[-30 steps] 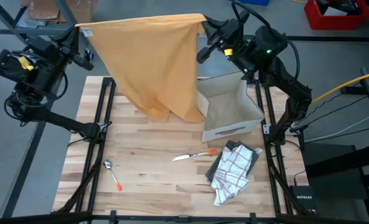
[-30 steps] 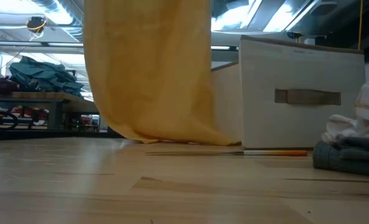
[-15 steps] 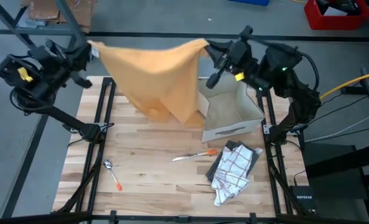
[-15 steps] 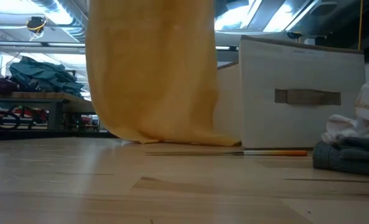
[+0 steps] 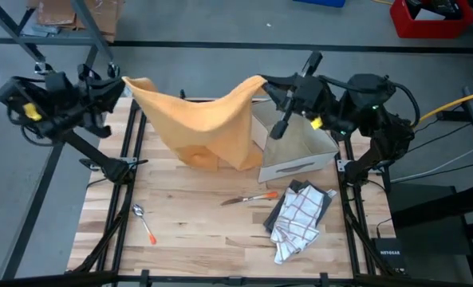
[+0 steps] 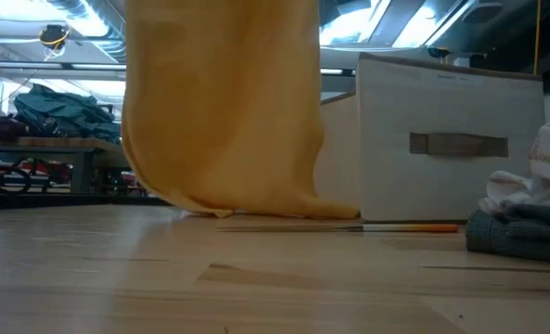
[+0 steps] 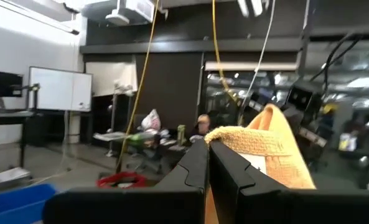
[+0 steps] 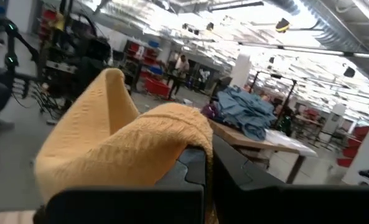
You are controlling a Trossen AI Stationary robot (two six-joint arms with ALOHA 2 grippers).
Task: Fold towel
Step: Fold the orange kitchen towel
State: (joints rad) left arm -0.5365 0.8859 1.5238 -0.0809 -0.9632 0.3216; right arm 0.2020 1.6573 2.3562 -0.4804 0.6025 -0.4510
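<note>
L hand (image 5: 118, 82) & R hand (image 5: 266, 82) each pinching corner of nubby mustard towel (image 5: 208, 119), sagging mid-span.

No text, label, brand or number can be read anywhere in these views, save one brand name. A dark box (image 5: 389, 257) beside the table at the right carries some small light lettering, which reads NETGEAR.
</note>
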